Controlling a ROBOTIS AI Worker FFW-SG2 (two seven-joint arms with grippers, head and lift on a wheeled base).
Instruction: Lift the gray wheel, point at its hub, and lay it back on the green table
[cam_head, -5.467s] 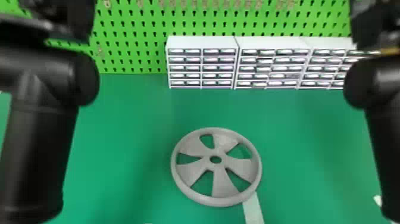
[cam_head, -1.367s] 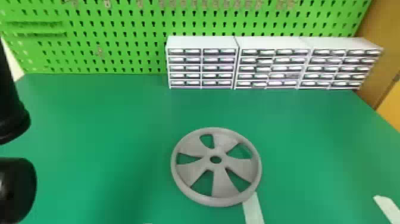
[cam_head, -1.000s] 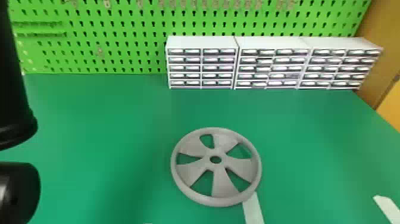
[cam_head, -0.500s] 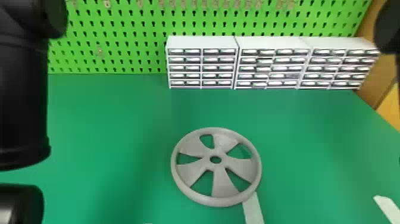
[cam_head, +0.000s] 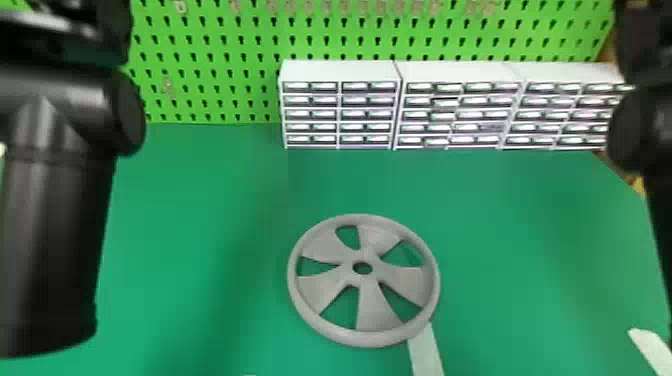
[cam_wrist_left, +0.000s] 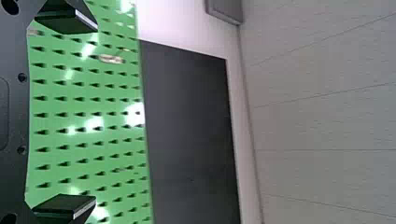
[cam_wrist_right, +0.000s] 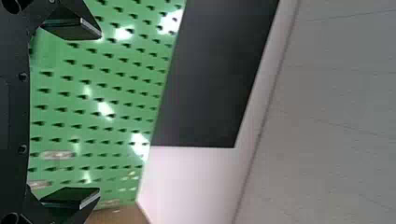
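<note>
Resting flat on the smooth green table (cam_head: 200, 225), the round gray five-spoked wheel (cam_head: 368, 287) is met at its near rim by a flat pale strip (cam_head: 426, 352). Beyond it, white multi-drawer cabinets (cam_head: 340, 72) are lined up before a bright green perforated pegboard (cam_head: 210, 60). The black two-fingered left gripper (cam_wrist_left: 89, 114) is spread wide with nothing held; the black two-fingered right gripper (cam_wrist_right: 94, 113) is likewise spread wide and empty.
</note>
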